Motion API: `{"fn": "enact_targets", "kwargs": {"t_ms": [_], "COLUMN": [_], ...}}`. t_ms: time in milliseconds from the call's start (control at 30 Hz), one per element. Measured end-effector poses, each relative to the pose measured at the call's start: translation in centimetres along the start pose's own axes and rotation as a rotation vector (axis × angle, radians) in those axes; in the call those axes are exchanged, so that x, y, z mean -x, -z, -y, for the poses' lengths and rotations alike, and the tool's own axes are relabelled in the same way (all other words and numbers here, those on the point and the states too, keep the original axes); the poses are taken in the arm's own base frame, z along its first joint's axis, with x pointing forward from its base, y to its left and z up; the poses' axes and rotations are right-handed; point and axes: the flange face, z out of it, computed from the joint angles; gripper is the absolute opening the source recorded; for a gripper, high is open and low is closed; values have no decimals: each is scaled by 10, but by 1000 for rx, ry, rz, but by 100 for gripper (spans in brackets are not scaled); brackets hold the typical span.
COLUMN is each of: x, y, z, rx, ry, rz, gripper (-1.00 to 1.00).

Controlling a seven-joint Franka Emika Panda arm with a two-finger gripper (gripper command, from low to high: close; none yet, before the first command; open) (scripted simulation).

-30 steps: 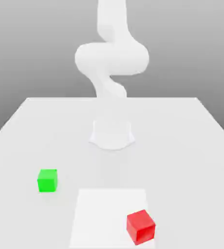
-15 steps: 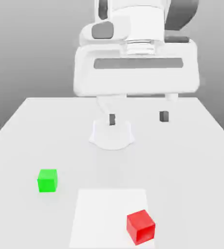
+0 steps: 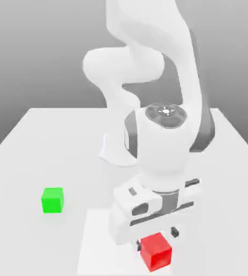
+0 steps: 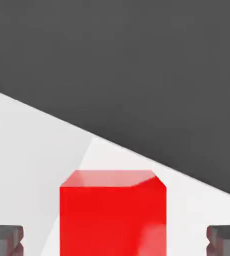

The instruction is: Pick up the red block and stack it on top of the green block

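- From my station I see the gripper (image 3: 157, 239) low over the near part of the table (image 3: 34, 156), its fingers spread wide with a clear gap on each side of the red block (image 3: 156, 251).
- In the hand view the two dark fingertips (image 4: 6, 239) sit at opposite edges, and the red block (image 4: 113, 212) stands between them, touching neither as far as I can tell.
- In the exterior view one dark pad (image 3: 174, 232) shows just beside the block's upper far corner on that view's right; the other (image 3: 138, 246) peeks out on its left side, close to the block.
- The red block rests on the table, on a paler square patch (image 3: 96, 242) marked on the surface, toward the patch's near corner on the exterior view's right. It sits turned a little, so one vertical edge faces the camera.
- The hand's white body (image 3: 147, 207) hangs directly above the block and covers its far side; I cannot tell how far down the fingers reach along the block's sides.
- The arm (image 3: 164, 97) bends up and back from the hand to its round base (image 3: 111, 151) at the middle of the table.
- The green block (image 3: 52, 200) sits flat on the table, well apart from the red one, on the exterior view's left and off the pale patch.
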Motion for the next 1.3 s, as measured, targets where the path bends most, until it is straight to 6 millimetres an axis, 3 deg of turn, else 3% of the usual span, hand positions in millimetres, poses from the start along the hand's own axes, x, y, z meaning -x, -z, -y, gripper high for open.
{"fn": "enact_targets", "kwargs": {"t_ms": [233, 400, 567, 833, 1300], "x": [0, 0, -5, -4, 44], "y": [1, 55, 73, 87, 100], "z": [0, -1, -48, -139, -267], "rx": [1, 0, -20, -41, -28], "ry": [0, -7, -316, -900, -1881], "rz": [1, 1, 11, 24, 19], "gripper": [-100, -100, -100, -100, -100]}}
